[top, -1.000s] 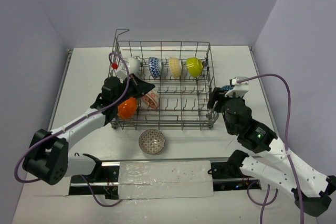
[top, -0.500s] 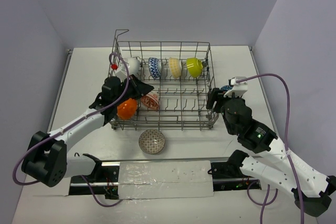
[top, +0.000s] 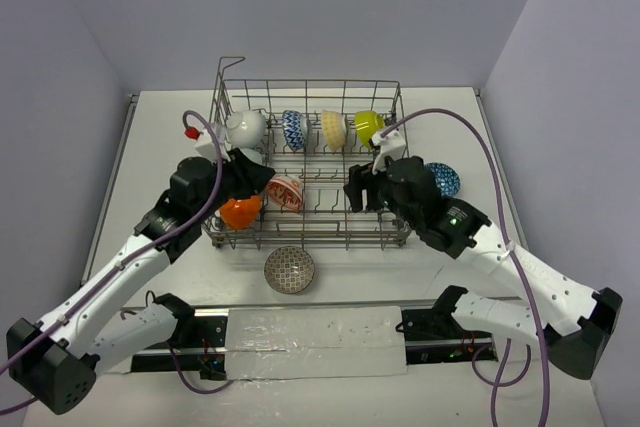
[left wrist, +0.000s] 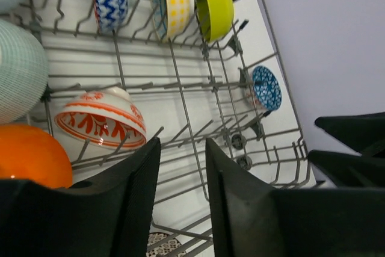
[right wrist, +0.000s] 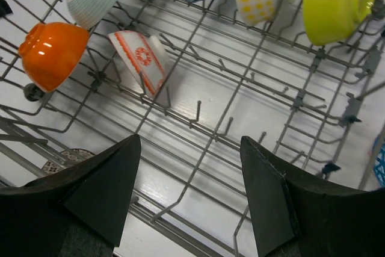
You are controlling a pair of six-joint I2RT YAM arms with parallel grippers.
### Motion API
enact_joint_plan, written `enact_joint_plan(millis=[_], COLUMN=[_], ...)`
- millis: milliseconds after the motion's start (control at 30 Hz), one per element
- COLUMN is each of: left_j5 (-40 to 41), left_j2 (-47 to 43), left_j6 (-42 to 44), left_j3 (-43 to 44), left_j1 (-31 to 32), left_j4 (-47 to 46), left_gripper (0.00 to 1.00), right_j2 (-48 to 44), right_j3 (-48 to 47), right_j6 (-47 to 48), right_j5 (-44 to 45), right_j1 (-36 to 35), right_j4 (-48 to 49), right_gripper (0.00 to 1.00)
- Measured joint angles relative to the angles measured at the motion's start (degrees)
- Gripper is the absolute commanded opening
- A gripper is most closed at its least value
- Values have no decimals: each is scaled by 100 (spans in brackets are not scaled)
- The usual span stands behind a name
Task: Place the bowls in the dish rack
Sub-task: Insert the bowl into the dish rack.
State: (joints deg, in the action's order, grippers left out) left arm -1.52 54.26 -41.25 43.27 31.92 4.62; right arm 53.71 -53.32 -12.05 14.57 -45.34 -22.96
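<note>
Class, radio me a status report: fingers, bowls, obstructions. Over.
Left fingers, right fingers open, empty. Seven bowls in dish rack; grey bowl, dark-blue bowl outside it. Right arm over rack.

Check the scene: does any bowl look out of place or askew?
Two lie outside the rack: the grey bowl on the table in front of it, the dark-blue bowl to its right. Inside, the red-white bowl leans tilted.
</note>
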Motion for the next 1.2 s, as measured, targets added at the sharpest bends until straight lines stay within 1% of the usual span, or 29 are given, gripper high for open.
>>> enact_joint_plan(millis=[100, 200, 333, 433, 600, 733, 933, 1200], left_j5=[273, 391, 393, 365, 258, 308, 584, 697], left_j2=[-33, 155, 463, 728, 1261, 1471, 1853, 2387], left_j6=[92, 101, -227, -614, -1263, -1683, -2037, -2306], left_j3=[387, 634, 647, 649, 758, 868, 1279, 1519], left_j1=[2, 2, 2, 2, 33, 122, 295, 361], left_j4=[382, 678, 876, 988, 1130, 1161, 1360, 1635], left_gripper=[45, 47, 49, 49, 48, 47, 47, 46], right_j2=[151, 142, 122, 46, -494, -1058, -1445, -1725], right_j3=[-120, -190, -227, -227, -125, 15, 160, 321], right_j6=[50, 127, 208, 256, 273, 254, 201, 142], right_j5=[-210, -269, -229, -175, -83, -33, -31, 74], right_j1=[0, 0, 0, 0, 0, 0, 0, 0], right_j4=[66, 181, 306, 297, 345, 452, 662, 734], right_gripper=[75, 77, 77, 77, 80, 80, 80, 80])
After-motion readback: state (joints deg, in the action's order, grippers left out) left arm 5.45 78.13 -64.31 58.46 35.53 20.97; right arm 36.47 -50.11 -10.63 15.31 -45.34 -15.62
